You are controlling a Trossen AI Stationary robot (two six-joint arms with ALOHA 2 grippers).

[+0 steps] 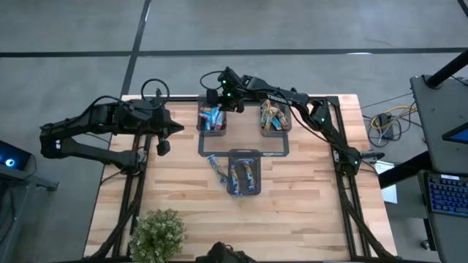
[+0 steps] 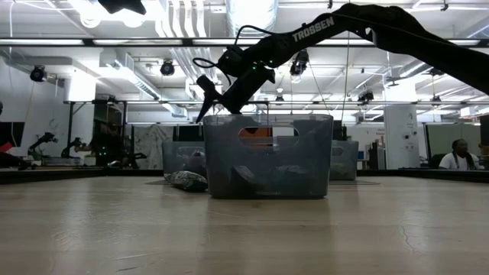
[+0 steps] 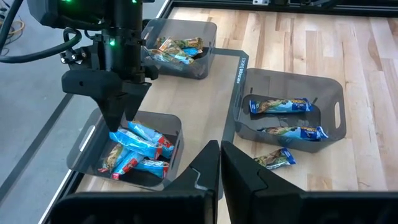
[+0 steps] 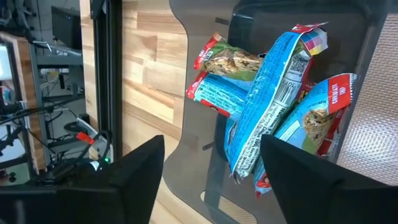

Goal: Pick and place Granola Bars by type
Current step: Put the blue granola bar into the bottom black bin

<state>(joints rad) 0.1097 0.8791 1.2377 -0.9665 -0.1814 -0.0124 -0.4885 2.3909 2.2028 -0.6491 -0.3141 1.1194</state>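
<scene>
Jaws of right gripper [image 3: 118, 115] spread wide and empty above the 11 o'clock tray [image 1: 212, 128] of red-blue granola bars [image 4: 273, 112], apparently sorted there by type; left gripper [image 1: 175, 128] shut, idle at 9 o'clock.

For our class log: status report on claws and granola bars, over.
Right claw open above far-left tray. Left claw shut, waiting. One granola bar loose on table. Nothing obstructing.
</scene>
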